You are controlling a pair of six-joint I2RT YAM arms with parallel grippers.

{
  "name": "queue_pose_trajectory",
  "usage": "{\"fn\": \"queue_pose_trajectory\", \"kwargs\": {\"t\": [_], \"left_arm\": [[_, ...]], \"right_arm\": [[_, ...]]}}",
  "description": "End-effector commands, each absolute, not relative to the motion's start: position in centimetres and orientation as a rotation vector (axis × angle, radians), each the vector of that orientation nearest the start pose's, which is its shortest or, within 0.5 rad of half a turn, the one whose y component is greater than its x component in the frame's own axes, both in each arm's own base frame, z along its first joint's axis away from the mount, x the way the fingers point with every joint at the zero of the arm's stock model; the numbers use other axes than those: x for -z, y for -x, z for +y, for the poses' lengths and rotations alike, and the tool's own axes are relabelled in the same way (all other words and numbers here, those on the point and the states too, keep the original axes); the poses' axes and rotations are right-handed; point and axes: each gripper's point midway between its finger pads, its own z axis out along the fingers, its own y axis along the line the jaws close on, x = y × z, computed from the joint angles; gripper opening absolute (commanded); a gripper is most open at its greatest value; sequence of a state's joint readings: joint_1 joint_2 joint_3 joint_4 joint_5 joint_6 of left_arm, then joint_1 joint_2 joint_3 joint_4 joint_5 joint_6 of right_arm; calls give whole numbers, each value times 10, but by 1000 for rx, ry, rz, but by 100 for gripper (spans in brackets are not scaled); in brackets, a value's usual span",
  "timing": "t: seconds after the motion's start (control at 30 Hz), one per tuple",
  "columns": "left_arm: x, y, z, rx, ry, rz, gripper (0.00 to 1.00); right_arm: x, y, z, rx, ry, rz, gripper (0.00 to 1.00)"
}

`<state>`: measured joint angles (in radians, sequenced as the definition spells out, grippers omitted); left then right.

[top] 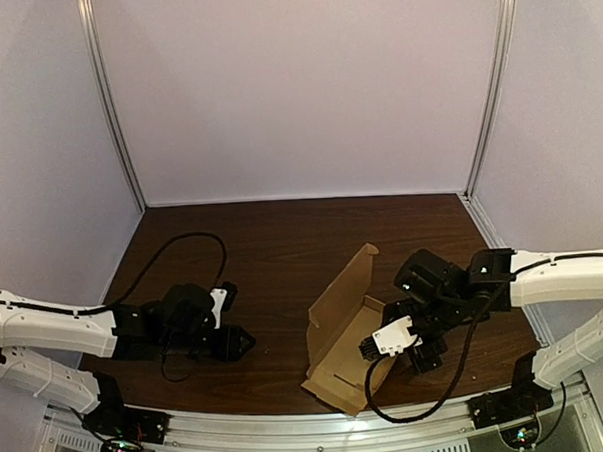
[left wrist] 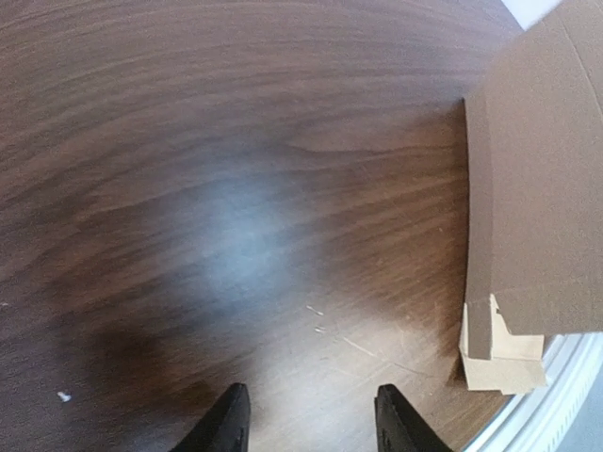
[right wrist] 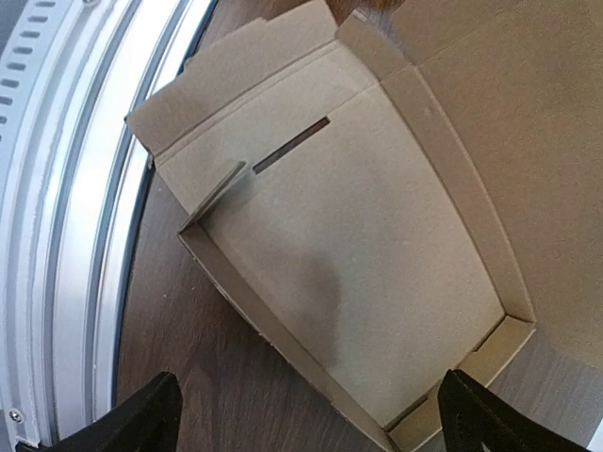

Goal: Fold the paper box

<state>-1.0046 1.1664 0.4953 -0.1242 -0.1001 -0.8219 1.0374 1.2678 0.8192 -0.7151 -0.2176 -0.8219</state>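
Note:
A brown paper box (top: 344, 329) lies half folded near the table's front edge, its lid flap raised to the rear. In the right wrist view the box (right wrist: 367, 235) shows its floor, a slot and low side walls. My right gripper (top: 392, 340) hovers over the box's right wall, open wide, nothing between its fingers; the right gripper (right wrist: 306, 419) straddles that wall. My left gripper (top: 238, 341) rests low on the table to the left of the box, open and empty. The left wrist view has the left gripper (left wrist: 311, 424) over bare wood, with the box (left wrist: 532, 188) off to the right.
The dark wooden table (top: 272, 247) is enclosed by pale walls. A metal rail (top: 321, 435) runs along the front edge, close to the box's near corner. A black cable (top: 182, 246) loops behind the left arm.

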Motion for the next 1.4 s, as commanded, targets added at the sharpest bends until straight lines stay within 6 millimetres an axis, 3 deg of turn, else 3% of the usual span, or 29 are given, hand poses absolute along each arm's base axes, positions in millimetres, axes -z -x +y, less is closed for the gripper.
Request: {"fn": "queue_pose_trajectory", "kwargs": {"t": [0.0, 0.13, 0.23, 0.33, 0.43, 0.7, 0.87, 1.1, 1.23, 1.37], "left_arm": [[-86, -179, -297, 892, -361, 2378, 46], [-81, -173, -326, 965, -530, 2351, 43], [-68, -169, -344, 1049, -565, 2360, 41], [-61, -166, -357, 1130, -561, 2360, 39], [-55, -164, -365, 1189, -566, 2354, 38], [-36, -156, -380, 1292, -606, 2351, 36], [-36, -144, -398, 1432, -668, 2304, 35], [-24, -134, -395, 1437, -704, 2343, 32], [-20, -129, -386, 1412, -715, 2370, 32], [-19, -123, -390, 1394, -769, 2377, 32]], "right_arm": [[-108, -106, 260, -372, 2259, 1561, 94], [-109, -127, 266, -261, 2208, 1566, 80], [-113, -146, 282, -217, 2103, 1580, 53], [-105, -160, 293, -171, 2088, 1577, 28], [-86, -170, 303, -136, 2117, 1584, 17], [-31, -204, 303, 30, 2136, 1626, 6], [-5, -203, 298, 56, 2185, 1661, 5], [8, -195, 293, 28, 2206, 1701, 5], [9, -192, 292, 13, 2208, 1710, 5], [8, -192, 292, 10, 2204, 1717, 6]]}}
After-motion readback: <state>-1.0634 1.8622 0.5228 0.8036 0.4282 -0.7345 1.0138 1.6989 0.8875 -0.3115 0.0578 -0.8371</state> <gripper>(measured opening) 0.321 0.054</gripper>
